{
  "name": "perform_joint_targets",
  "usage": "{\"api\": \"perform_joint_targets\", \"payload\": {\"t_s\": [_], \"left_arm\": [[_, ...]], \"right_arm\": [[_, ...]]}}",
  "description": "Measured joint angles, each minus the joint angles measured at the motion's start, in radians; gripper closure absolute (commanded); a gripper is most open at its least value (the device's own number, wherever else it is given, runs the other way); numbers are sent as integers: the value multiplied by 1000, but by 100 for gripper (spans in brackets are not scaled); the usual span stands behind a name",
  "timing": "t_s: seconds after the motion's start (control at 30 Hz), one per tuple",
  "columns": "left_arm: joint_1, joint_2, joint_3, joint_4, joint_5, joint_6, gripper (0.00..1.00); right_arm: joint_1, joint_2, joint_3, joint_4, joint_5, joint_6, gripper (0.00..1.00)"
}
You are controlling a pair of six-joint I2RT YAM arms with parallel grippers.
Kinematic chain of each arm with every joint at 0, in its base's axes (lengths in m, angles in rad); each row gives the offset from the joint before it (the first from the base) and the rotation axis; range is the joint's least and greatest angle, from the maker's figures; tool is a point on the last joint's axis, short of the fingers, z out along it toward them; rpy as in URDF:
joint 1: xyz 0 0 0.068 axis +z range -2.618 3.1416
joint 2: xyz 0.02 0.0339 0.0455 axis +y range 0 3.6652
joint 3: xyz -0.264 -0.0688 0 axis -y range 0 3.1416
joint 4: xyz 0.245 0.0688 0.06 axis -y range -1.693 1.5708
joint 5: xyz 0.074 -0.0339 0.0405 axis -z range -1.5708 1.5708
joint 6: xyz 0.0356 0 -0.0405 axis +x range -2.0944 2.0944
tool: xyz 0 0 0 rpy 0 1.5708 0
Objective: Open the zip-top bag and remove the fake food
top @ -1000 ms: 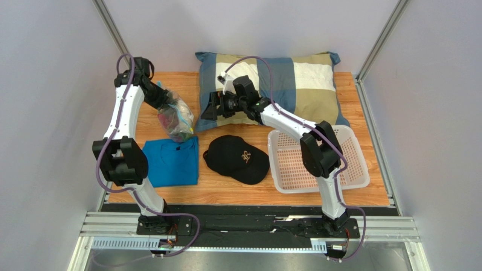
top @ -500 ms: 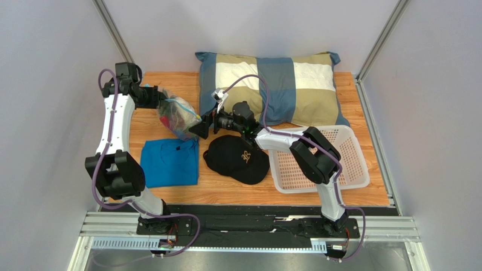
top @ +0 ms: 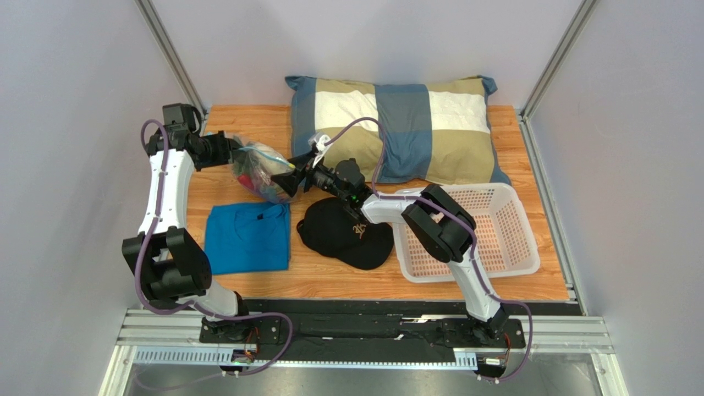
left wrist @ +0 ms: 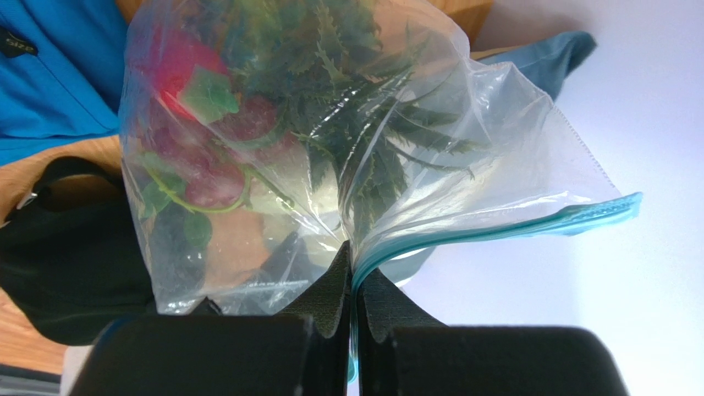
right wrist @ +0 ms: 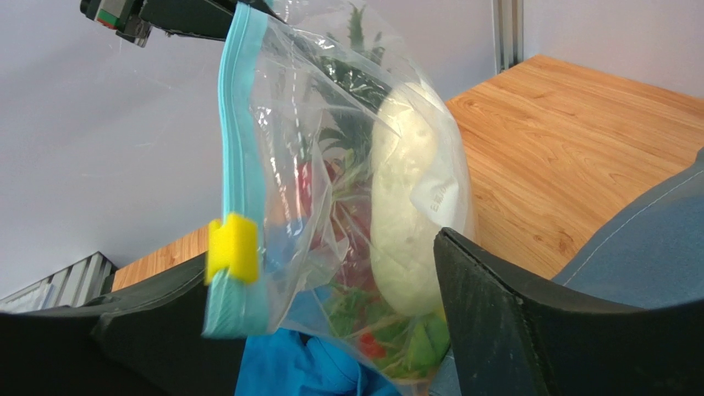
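Upper left from overhead, off the desk (top: 520,140), hung the zip-top bag (top: 258,169), my left hand (left wrist: 354,285) pinched on its zip strip (left wrist: 529,227). My right hand (right wrist: 322,280) gaped wide by the yellow slider (right wrist: 232,247). Floppy, slick film, light fake food (left wrist: 240,140): I judged the stiffer strip the surest hold.

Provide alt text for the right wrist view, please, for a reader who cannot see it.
A clear zip-top bag of fake food hangs upright, its teal zip strip and yellow slider on the left. The open right tool straddles its lower part; the left tool holds its top corner.
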Motion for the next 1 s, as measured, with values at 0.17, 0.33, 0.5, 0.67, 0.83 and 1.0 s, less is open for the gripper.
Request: {"api": "perform_joint_targets", "payload": {"t_s": [0.17,0.33,0.5,0.67,0.83,1.0], "left_arm": [[23,-43,-28,35,6,-23,100],[27,-59,-56,60,14,-37,100],[43,-64,-78,75,18,22,66],[40,-39,112,-16,-82,410,50],[-79,-145,138,34,-191,774,53],[-179,-185,94,154,-5,1141,60]], "right_arm": [[0,13,-5,74,15,22,40],[0,27,-3,118,16,48,75],[-6,56,32,127,-4,101,100],[-26,85,125,68,-98,138,100],[-45,109,206,6,-241,157,100],[-54,139,282,-39,-419,200,100]]}}
